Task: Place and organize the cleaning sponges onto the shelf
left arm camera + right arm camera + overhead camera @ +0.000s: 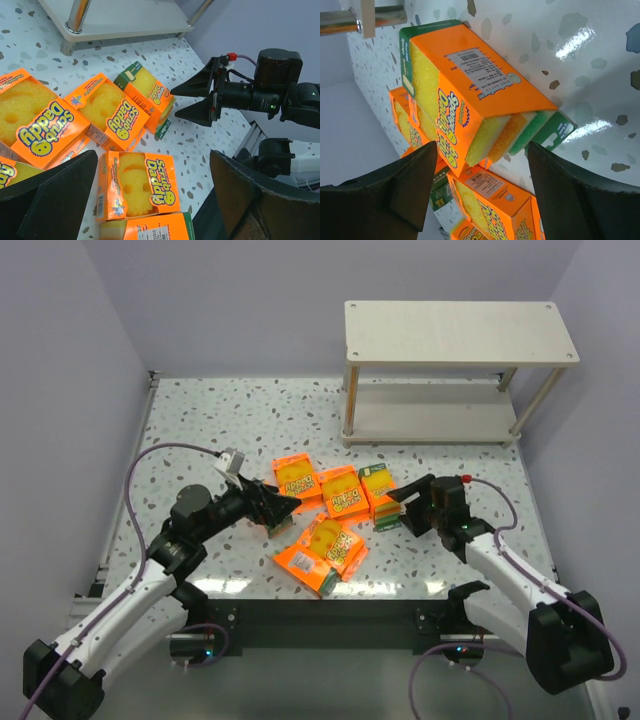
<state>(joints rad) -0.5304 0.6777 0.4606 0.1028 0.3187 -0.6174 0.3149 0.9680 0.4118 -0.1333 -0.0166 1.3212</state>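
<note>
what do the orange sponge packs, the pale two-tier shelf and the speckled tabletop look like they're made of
Orange sponge packs: glossy printed card sleeves, folded edges crisp; porous yellow, orange and green foam shows at the open end.
Pale two-tier shelf: matt boards with faint wood grain, likely laminate; legs mirror-shiny, probably metal.
Speckled tabletop: glossy terrazzo look, with glare; stone or print, unclear.

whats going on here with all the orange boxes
Two robot arms are working on a heap of orange sponge packs on the table. The right gripper has its open jaws lined up on the rightmost pack but is not gripping it yet. The left gripper hovers open at the left side of the heap, holding nothing. The shelf at the far right looks bare on both boards.
</note>
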